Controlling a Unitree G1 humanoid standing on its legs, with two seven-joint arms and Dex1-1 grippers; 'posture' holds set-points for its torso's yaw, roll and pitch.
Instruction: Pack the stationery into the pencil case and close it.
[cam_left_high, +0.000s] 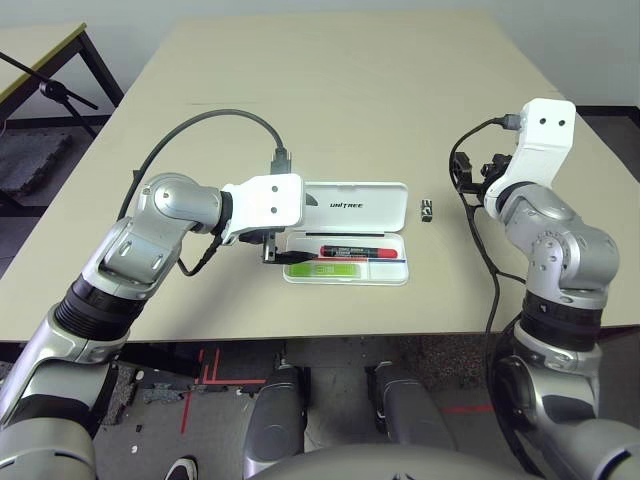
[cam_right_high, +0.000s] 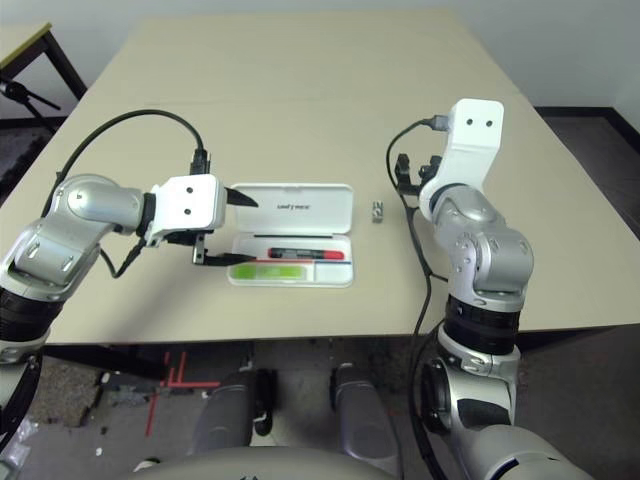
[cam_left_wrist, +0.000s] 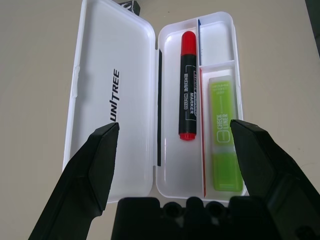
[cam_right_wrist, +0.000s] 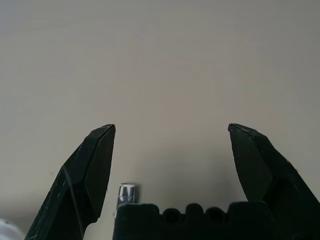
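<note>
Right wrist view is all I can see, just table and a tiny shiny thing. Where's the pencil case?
Observer: The pencil case lies open on the table, to the left of that metallic piece.
Operator: Is anything inside?
Observer: A red marker and a lime-green highlighter lie in its tray.
Operator: What's the other arm doing?
Observer: The left gripper hovers open at the case's left end.

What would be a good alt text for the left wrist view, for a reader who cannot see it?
An open white pencil case lies on a beige table, its lid marked "UNITREE" flat beside the tray. The tray holds a red marker, a lime-green highlighter and a thin red-and-blue-edged divider between them. The left gripper hangs above with jaws wide open.
</note>
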